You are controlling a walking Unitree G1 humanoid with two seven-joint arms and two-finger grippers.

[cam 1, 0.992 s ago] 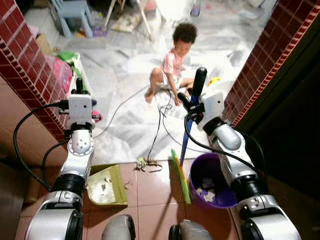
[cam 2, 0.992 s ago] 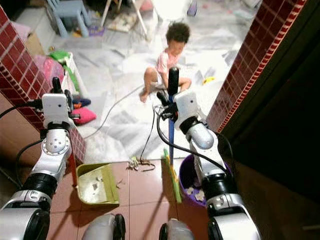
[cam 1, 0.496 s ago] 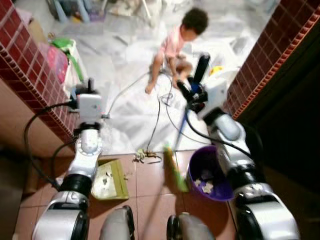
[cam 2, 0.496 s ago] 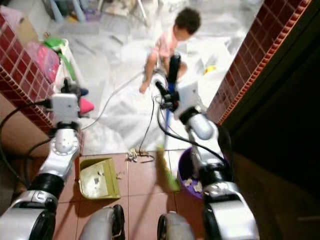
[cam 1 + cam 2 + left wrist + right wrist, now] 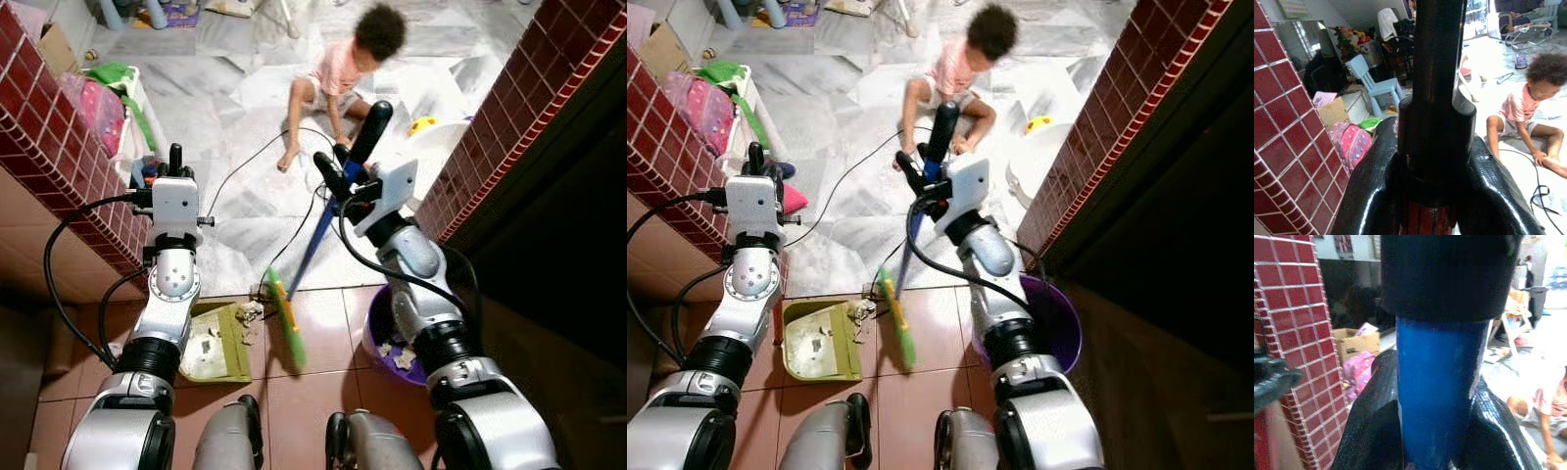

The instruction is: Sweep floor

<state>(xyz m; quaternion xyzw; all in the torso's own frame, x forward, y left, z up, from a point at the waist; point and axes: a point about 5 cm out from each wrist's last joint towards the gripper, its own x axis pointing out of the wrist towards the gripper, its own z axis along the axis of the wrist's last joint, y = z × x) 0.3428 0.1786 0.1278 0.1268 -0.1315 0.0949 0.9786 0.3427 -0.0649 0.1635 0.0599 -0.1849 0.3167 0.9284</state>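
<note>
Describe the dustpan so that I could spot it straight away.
Start at the red brick pillar on the robot's left and look down to the brown floor tiles at its foot. The dustpan lies flat there, left of the green broom head. It is the pale green tray with bits of litter in it, unlike the round purple bucket.

Underfoot, along the bottom of the frame, the floor is laid in large reddish-brown square tiles (image 5: 318,328). Beyond a doorway it turns to pale grey-white marble flooring (image 5: 245,211), brightly lit towards the top. Glossy dark red brick-tiled walls frame the opening, one at the left edge (image 5: 54,162) and another running diagonally down the right (image 5: 509,127). Right of that lies deep shadow. In the left wrist view, a small light blue plastic chair (image 5: 1374,81) stands deeper in the room, with a brown cardboard box (image 5: 1334,110) near the red wall.
</note>
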